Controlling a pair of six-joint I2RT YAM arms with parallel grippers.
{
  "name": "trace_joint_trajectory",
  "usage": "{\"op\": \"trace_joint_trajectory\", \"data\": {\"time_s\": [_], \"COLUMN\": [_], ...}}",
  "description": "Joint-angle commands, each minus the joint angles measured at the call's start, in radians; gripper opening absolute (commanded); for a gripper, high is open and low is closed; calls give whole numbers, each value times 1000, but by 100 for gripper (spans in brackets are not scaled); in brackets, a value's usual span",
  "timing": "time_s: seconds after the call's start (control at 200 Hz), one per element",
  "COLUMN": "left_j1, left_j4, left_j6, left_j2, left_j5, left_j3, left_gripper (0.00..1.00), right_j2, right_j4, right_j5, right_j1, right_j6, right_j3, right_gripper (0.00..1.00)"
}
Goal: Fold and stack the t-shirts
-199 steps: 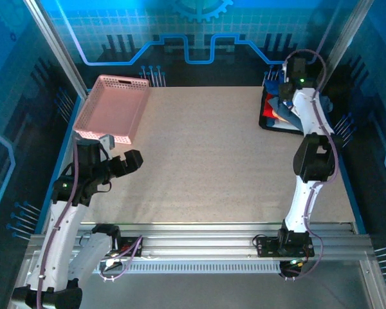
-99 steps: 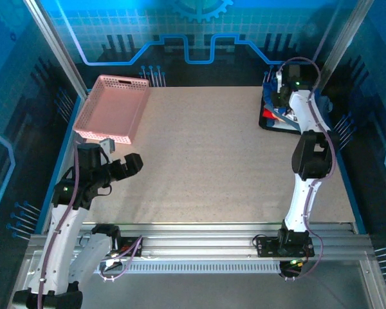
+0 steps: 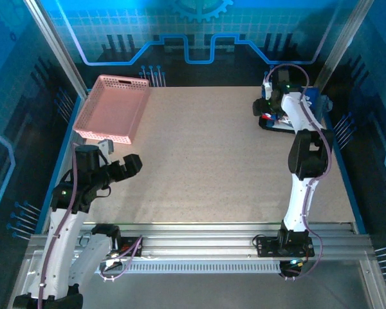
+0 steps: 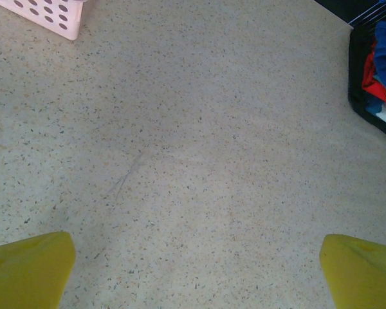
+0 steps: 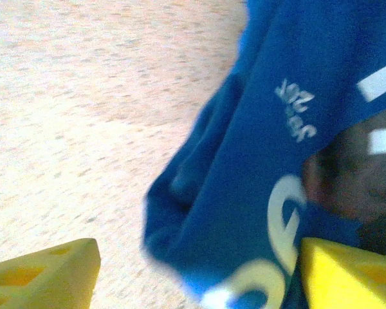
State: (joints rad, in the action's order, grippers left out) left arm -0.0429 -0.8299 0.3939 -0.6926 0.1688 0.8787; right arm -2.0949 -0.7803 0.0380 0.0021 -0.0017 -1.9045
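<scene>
From above, your right gripper is at the black bin in the far right corner, and your left gripper hovers near the pink basket. Left wrist: fingers spread wide over bare table. Right wrist: the royal-blue t-shirt, white lettering close up, hangs between parted fingers. You can't tell whether they touch it.

The royal-blue t-shirt bears white lettering, the table is beige with fine dark speckles, and the perforated basket at the table's far-left corner is pink.
</scene>
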Motion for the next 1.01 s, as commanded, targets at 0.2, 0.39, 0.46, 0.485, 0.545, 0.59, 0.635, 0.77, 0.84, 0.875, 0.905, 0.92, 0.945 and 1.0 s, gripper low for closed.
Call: {"op": "trace_joint_trajectory", "data": {"time_s": [0.2, 0.39, 0.46, 0.485, 0.545, 0.59, 0.635, 0.77, 0.84, 0.875, 0.905, 0.92, 0.945, 1.0], "left_j1": [11, 19, 25, 29, 42, 50, 61, 75, 81, 91, 99, 102, 107, 115], "left_j4": [5, 75, 146, 182, 287, 394, 529, 993, 1125, 1174, 1231, 1265, 1327, 1477], "left_j6": [19, 37, 39, 29, 2, -28, -44, -182, -203, -203, -202, -200, -195, -196], "left_j2": [16, 27, 15, 6, -25, -52, -82, -198, -290, -338, -377, -396, -430, -520], "left_j5": [-15, -54, -118, -145, -227, -280, -339, -333, -345, -329, -308, -298, -275, -235], "left_j3": [-19, -70, -115, -139, -197, -254, -311, -487, -504, -503, -509, -514, -526, -551], "left_gripper": [99, 99, 99, 99, 99, 99, 99, 99, 99, 99, 99, 99, 99, 99], "right_j2": [432, 819, 975, 1030, 1135, 1178, 1184, 1063, 968, 919, 880, 860, 825, 751], "right_j4": [130, 214, 321, 374, 576, 755, 920, 1099, 1183, 1244, 1301, 1326, 1336, 1412], "right_j5": [-433, -294, -231, -210, -108, -28, -4, 113, 158, 176, 184, 176, 178, 183], "right_j1": [-151, -230, -236, -230, -194, -174, -159, -51, -3, 9, 16, 17, 27, 44], "right_j6": [120, 137, 165, 180, 217, 243, 245, 193, 163, 156, 154, 140, 112, 77], "right_j3": [344, 768, 969, 1058, 1258, 1385, 1496, 1526, 1503, 1498, 1497, 1494, 1479, 1475], "right_gripper": [87, 94, 100, 100, 100, 100, 100, 100, 100, 100, 100, 100, 100, 100]}}
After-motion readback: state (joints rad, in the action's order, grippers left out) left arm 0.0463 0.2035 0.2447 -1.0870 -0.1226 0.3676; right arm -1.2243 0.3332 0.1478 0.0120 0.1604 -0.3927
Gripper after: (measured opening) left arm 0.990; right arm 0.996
